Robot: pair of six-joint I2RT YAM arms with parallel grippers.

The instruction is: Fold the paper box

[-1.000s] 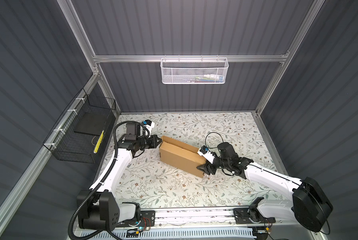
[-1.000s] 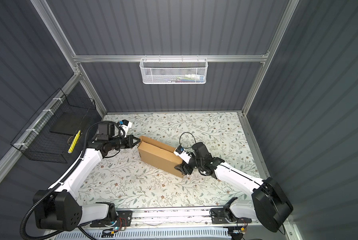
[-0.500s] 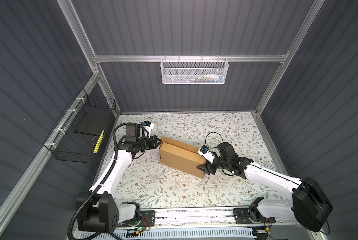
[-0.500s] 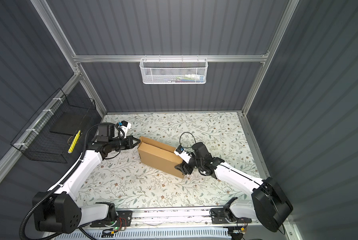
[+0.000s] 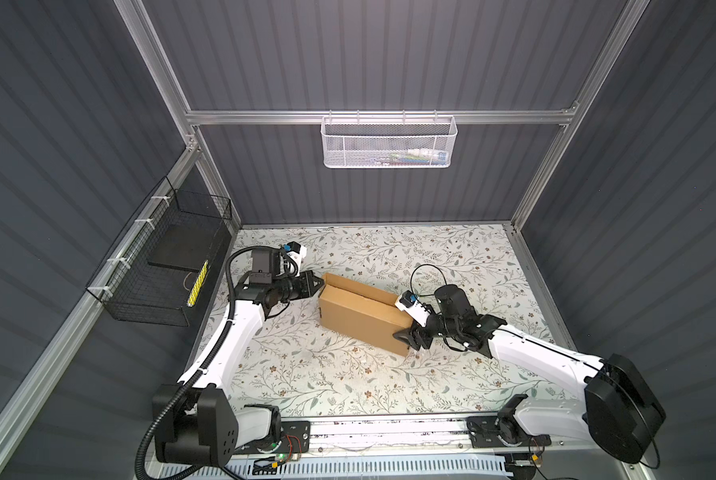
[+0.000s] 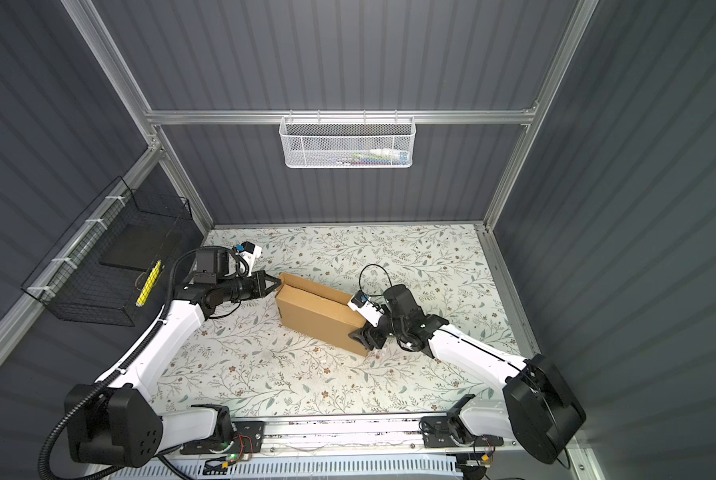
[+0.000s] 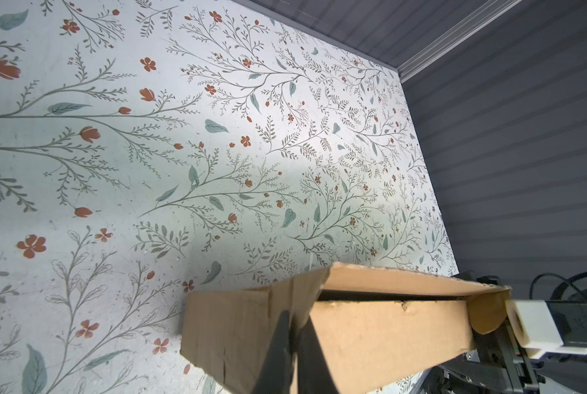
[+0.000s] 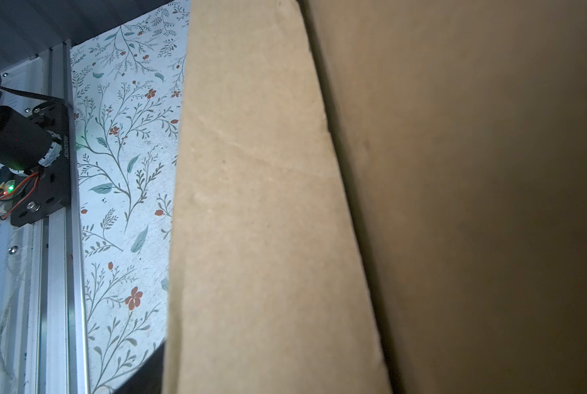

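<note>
Two grippers are set at opposite ends of the paper box (image 5: 360, 316). The box lies askew near the middle of the floral surface (image 5: 348, 374), well apart from the black wire basket (image 5: 156, 282) on the side wall and the white mesh basket (image 5: 389, 141) on the back rail.

Left gripper (image 5: 318, 283): the jaws are together and the tip is set against the far left corner of the box. In the left wrist view the fingers (image 7: 278, 351) are seen crossing the short end wall at that corner. Whether a cardboard edge is nipped between them cannot be told. Judged purpose: this end is backed so that the box is not pushed along the surface.

Right gripper (image 5: 408, 336): it is placed at the near right end. In the right wrist view one finger (image 8: 145, 375) is seen outside the near long wall, and the other is hidden by cardboard. The jaws are not clamped on the wall but merely astride it. Judged purpose: the end wall is pressed or tucked inward while the opposite end is braced.

Box state: the walls are up and the top panel lies down. A dark slit (image 7: 387, 296) is seen beneath the far strip, so closure is judged incomplete. The task is judged late, with tucking of the last flap taken as the step in hand.

Risk noted: the box may be skewed if the two ends are pressed unequally.
</note>
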